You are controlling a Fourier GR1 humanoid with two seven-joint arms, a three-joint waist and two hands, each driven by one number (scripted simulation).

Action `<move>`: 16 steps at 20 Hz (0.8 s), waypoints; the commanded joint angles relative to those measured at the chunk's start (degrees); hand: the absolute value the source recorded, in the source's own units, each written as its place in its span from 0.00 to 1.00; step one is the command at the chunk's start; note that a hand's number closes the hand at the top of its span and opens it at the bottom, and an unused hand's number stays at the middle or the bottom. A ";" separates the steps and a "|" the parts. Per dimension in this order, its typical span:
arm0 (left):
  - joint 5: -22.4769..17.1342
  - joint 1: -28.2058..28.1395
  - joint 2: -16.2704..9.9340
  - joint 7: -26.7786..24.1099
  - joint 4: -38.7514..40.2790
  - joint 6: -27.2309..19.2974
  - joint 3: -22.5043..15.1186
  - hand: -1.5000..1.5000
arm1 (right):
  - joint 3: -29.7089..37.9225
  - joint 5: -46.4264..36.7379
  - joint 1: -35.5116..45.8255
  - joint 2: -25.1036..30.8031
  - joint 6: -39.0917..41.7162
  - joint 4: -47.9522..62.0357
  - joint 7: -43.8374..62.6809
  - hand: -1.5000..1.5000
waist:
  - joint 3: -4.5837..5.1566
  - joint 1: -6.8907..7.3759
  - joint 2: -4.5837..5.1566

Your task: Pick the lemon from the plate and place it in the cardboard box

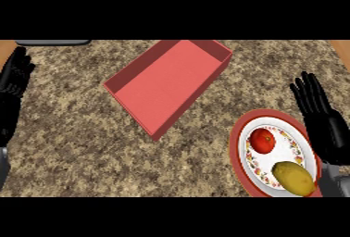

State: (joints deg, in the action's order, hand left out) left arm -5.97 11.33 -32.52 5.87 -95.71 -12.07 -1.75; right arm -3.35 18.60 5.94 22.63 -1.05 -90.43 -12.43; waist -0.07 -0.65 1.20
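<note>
A yellow lemon [295,177] lies on the near part of a round plate [240,146] with a red rim and a patterned white centre, at the lower right. A red tomato [263,140] sits on the same plate, just beyond the lemon. The box [171,83] is a shallow reddish tray lying at a slant in the middle of the counter, with nothing inside. My right hand [325,120] stands open just right of the plate, fingers straight and pointing away, apart from the lemon. My left hand [12,88] rests open at the left edge.
The speckled brown stone counter [75,139] stretches bare between the box and the left hand. A dark grey object [53,42] shows at the far left edge of the counter. The plate's near rim reaches the view's lower edge.
</note>
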 commanded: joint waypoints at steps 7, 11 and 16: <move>-1.36 -2.11 6.83 0.34 1.68 4.13 -8.77 0.50 | 5.51 11.88 -6.06 -6.89 -1.00 -4.15 -0.74 0.00 | -2.39 -9.23 -3.40; -2.30 -3.11 9.28 -0.27 2.23 7.43 -13.46 0.50 | -6.55 -27.70 -10.66 24.04 6.57 -4.33 -3.60 0.00 | 0.25 -3.32 -1.63; -1.05 -3.22 11.38 -1.11 3.39 6.90 -15.09 0.50 | -4.04 -37.91 -18.81 30.14 -0.29 -11.47 -14.51 0.00 | 0.11 -3.37 -1.94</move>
State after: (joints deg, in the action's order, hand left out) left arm -7.54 8.94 -22.53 5.51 -92.86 -5.52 -15.18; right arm -8.86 -11.16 -7.84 47.49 2.55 -97.99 -20.53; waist 0.08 -4.34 -0.60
